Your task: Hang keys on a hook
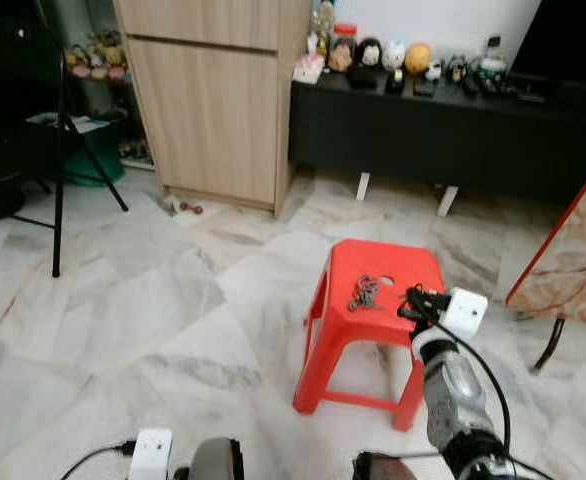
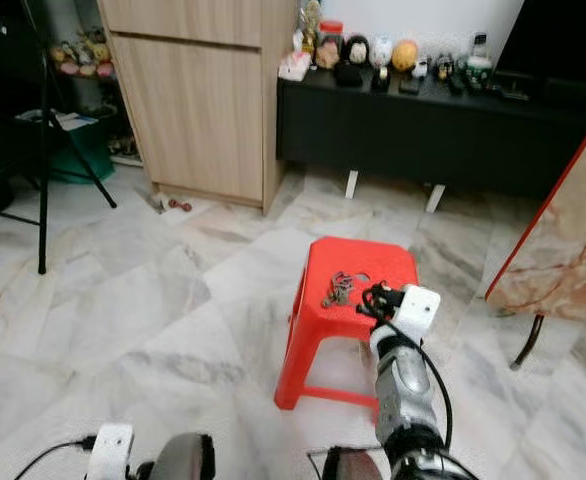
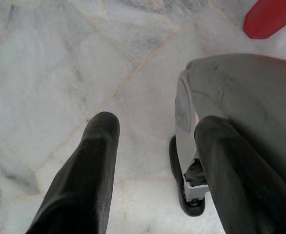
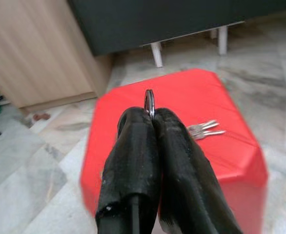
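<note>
Red stool (image 1: 388, 275) bears keys (image 1: 364, 292); right hand (image 4: 152, 117) grips its ring.

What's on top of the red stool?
A bunch of keys lies on the red stool. The right gripper is shut on a key ring above the seat. Its fingers hide part of the seat.

Keys (image 1: 364, 292) lie on red stool (image 1: 345, 318).

The 2 head eyes look down and forward at the stool (image 1: 385, 290); the right wrist camera faces it close; the left faces floor (image 3: 60, 73) beside it.
</note>
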{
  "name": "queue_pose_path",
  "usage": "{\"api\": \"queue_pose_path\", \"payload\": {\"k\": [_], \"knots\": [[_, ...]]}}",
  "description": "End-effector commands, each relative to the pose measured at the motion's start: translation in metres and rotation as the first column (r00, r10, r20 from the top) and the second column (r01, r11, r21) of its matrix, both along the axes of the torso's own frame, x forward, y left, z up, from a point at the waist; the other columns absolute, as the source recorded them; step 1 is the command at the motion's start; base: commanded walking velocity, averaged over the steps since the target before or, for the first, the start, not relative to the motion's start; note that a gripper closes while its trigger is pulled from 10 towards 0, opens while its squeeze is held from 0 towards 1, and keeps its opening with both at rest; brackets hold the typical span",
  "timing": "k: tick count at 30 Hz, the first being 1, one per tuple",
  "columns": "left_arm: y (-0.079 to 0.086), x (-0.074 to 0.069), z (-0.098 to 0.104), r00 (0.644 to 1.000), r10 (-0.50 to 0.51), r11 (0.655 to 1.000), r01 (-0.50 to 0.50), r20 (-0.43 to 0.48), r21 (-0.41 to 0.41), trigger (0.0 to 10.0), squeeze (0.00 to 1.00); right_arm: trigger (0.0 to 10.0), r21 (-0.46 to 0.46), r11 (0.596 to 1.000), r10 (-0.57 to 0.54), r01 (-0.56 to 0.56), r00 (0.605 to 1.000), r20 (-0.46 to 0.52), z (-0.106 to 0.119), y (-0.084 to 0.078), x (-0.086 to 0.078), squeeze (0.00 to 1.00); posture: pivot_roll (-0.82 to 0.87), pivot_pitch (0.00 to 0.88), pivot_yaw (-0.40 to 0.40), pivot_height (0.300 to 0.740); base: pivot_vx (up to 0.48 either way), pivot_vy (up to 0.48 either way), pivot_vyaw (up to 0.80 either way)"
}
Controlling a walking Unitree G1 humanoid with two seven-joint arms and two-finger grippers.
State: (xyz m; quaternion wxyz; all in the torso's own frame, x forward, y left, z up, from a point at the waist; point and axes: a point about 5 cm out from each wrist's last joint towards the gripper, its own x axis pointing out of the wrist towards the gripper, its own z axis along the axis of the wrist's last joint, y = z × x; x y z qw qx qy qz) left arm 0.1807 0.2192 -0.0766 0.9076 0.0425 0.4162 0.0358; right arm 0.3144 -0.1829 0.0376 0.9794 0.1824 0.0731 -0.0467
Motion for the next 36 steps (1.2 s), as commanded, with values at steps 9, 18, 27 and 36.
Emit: {"api": "queue_pose_path", "payload": {"k": [9,18,27,36], "knots": [[-0.0088,0.0039,0.0004,1.000,-0.016,1.000,0.017,0.014,-0.027,10.0,0.00,10.0,0.007,1.000,0.008,-0.009,0.999,0.051,0.0115,0.0039,0.0078,0.00,0.11,0.034,-0.087,0.727,0.000,0.000,0.00],[-0.0092,0.0055,0.0011,1.000,-0.019,0.999,0.020,0.019,-0.028,10.0,0.00,10.0,0.007,1.000,0.008,-0.008,0.998,0.062,0.0143,0.0040,0.0096,0.00,0.10,0.027,-0.087,0.740,0.000,0.000,0.00],[-0.0113,0.0082,0.0022,0.999,-0.022,0.999,0.023,0.028,-0.038,10.0,0.00,10.0,0.006,1.000,-0.001,0.000,0.997,0.073,0.0181,0.0033,0.0125,0.00,0.10,0.010,-0.089,0.740,0.000,0.000,0.00],[-0.0172,0.0076,0.0008,0.998,-0.055,0.998,0.056,0.020,-0.042,10.0,0.00,10.0,0.007,0.998,-0.061,0.060,0.996,0.065,0.0191,-0.0032,0.0128,0.00,0.09,0.000,-0.093,0.740,0.000,0.000,0.00]]}}
